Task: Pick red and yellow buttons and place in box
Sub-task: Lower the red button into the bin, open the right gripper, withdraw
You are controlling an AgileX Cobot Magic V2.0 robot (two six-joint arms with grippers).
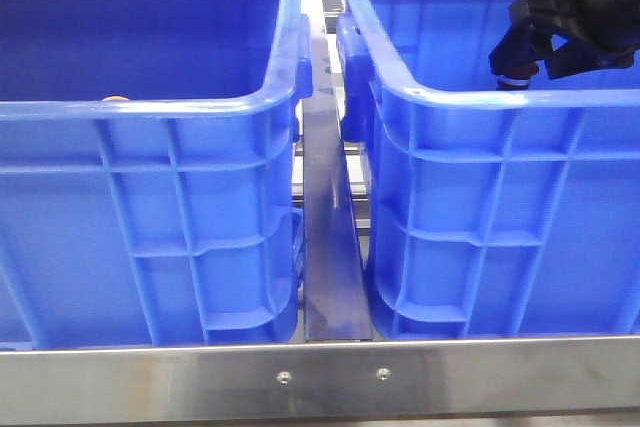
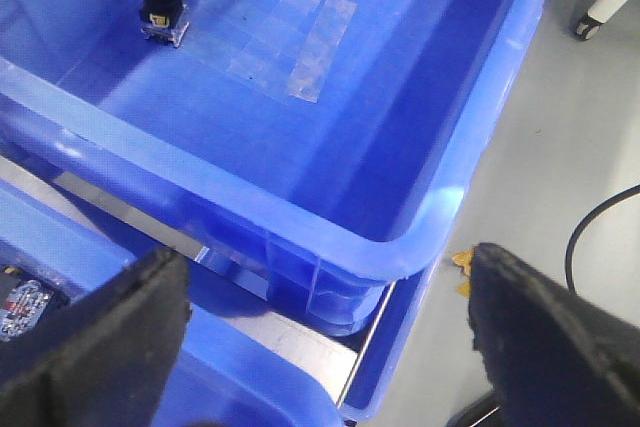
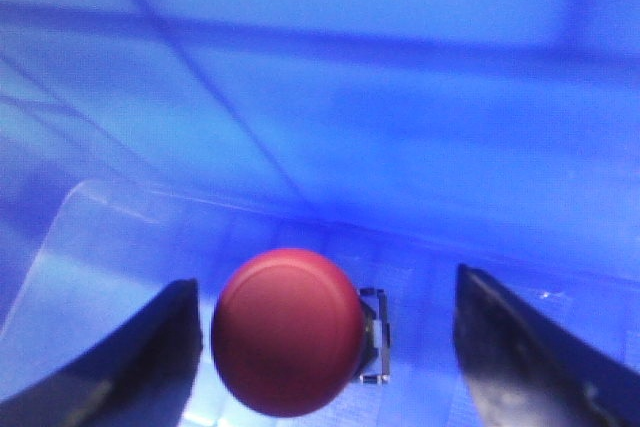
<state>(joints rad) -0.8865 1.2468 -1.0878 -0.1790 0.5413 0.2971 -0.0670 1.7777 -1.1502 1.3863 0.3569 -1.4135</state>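
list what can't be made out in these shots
- Contents of the left crate: front view, its near wall hides them; only an orange sliver shows above the rim.
- Body of the red button: right wrist view, its own cap covers it.
- Yellow button: front view, only that orange sliver of its cap shows.

This looks like a workshop or lab set up for parts handling. Two big blue crates (image 1: 150, 197) sit side by side on a bare steel frame (image 1: 320, 377) with visible screws. Below lies a plain grey floor (image 2: 560, 127), with a caster (image 2: 588, 25) and a loose black cable (image 2: 595, 232).
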